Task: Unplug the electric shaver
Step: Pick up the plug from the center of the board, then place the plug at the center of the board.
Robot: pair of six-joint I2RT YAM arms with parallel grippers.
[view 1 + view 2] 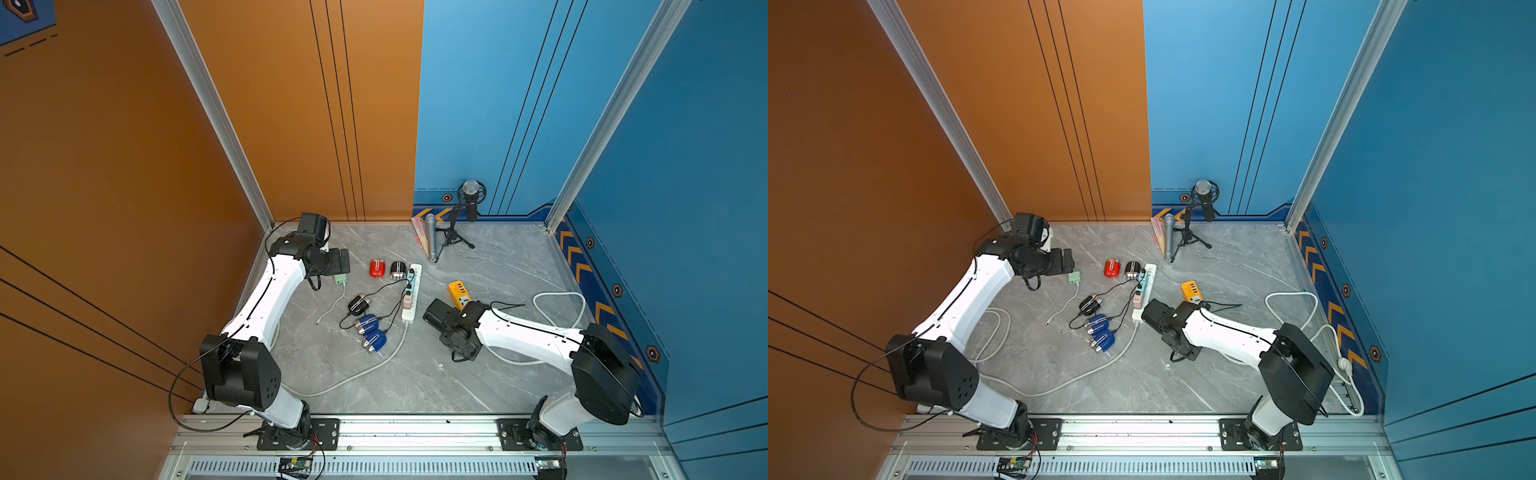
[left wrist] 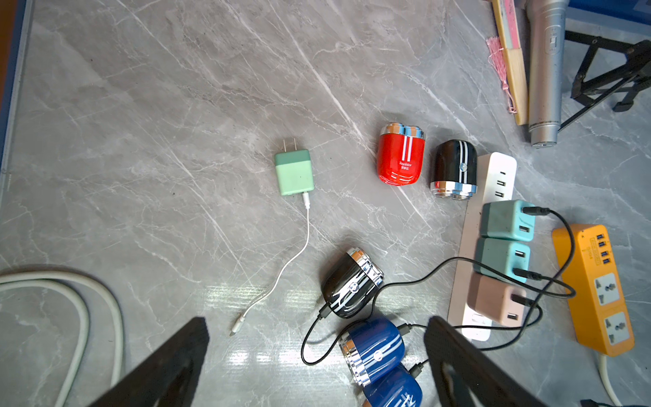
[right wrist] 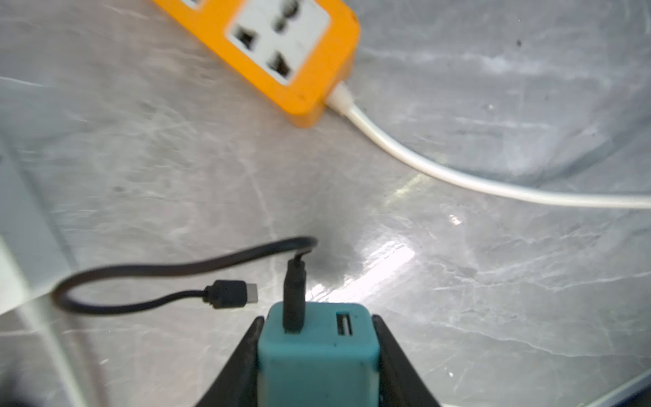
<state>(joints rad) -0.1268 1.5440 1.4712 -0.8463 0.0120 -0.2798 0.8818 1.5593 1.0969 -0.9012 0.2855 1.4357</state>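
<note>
The right tool (image 3: 318, 320) is closed on the teal adapter (image 3: 317, 359), whose black cable (image 3: 158, 273) ends in a loose connector (image 3: 232, 294). The left tool (image 2: 317, 323) hangs wide open, empty. The corded black shaver (image 2: 352, 283) lies on the counter (image 2: 141, 141) near the white power strip (image 2: 498, 169). Hazard: the trailing cable may snag neighbouring leads (image 2: 419, 281) when the adapter is lifted.

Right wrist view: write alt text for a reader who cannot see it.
The right gripper clamps a teal charger with a black cable plugged into one of its two ports; the cable loops round to a loose plug. Beyond, on the grey marble table, lies the end of an orange power strip with its white cord.
</note>
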